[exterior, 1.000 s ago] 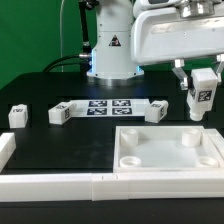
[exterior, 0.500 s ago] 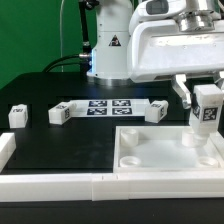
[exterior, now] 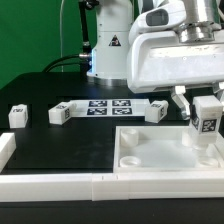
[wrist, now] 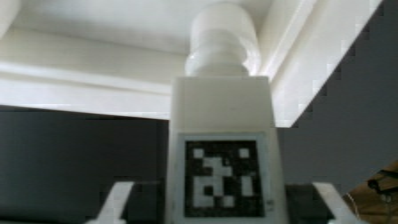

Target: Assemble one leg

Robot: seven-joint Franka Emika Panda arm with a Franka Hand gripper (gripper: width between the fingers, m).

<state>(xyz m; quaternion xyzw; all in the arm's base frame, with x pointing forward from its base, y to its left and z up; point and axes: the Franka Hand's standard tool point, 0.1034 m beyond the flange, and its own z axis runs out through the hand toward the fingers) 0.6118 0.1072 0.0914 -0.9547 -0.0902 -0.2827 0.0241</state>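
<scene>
My gripper (exterior: 206,112) is shut on a white leg (exterior: 207,122) with a black-and-white tag on its face. It holds the leg upright just above the near right corner socket of the large white tray-like part (exterior: 165,152). In the wrist view the leg (wrist: 224,140) fills the middle between my fingers (wrist: 121,202), its round peg end pointing at the tray's corner (wrist: 302,60). Three more legs lie on the black table: one at the exterior view's left edge (exterior: 17,115), one left of the marker board (exterior: 59,113), one right of it (exterior: 156,110).
The marker board (exterior: 107,106) lies flat at the table's middle back. White border rails (exterior: 60,182) run along the front edge and the left corner. The robot base (exterior: 108,50) stands behind the marker board.
My gripper has carried the leg down and toward the exterior view's near side, from above the tray's back edge to just over its near right corner socket.
</scene>
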